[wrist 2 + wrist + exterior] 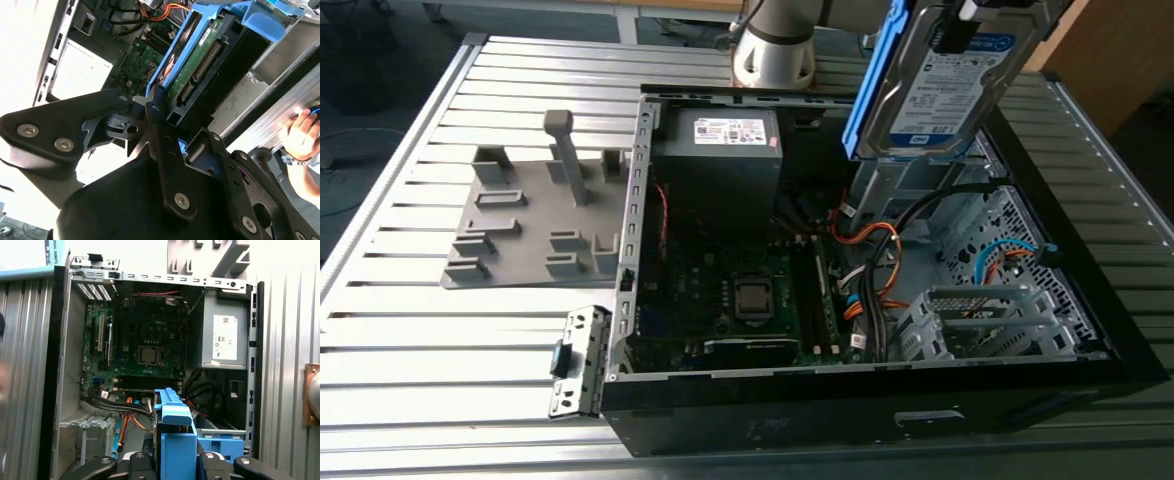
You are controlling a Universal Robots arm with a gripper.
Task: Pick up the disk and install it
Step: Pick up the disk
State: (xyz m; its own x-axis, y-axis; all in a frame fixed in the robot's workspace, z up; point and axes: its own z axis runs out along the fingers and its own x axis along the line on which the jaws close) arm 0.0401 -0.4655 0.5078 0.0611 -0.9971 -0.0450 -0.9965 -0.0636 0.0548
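Gripper [175, 460] is clamped on the sides of the blue caddy, so it's got the disk [947, 80] hanging tilted, label out, up over the open computer case [640, 200], above the orange cables [874, 240]. I reckon that drive is dense and stiff but hates knocks, and the caddy plastic looks a bit slick. So grip the rails, not the bare connector pins [204, 62].

The exterior view's top edge cuts off the disk [945, 92]; the second wrist view's edge cuts a person's hand [301, 134].
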